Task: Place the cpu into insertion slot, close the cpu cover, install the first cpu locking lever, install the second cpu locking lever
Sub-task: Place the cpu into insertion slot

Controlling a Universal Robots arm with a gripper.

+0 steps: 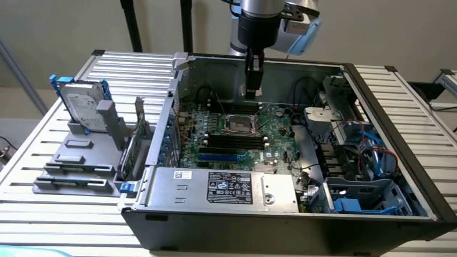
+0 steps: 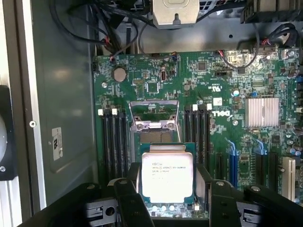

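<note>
the chip [image 2: 166, 177] has a pale silvery face with small dark print and a green edge. the board [image 2: 189, 75] is green, its memory strips [image 2: 116, 142] black, the connector strips [image 2: 232, 163] blue. the cover frame [image 2: 154, 125] is silvery.

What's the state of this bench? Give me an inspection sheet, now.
Surface: slatted table bearing an open pc case.
Job's things: cpu held above the board; slot uncovered; cover raised.
Clutter: hard drive on a grey bracket beside the case.
Grippers: gripper shut on the cpu, above the slot.
Cables: black cables by the case wall; blue and red cables on the exterior view's right.
Surroundings: pale wall; black upright poles behind the table.
</note>
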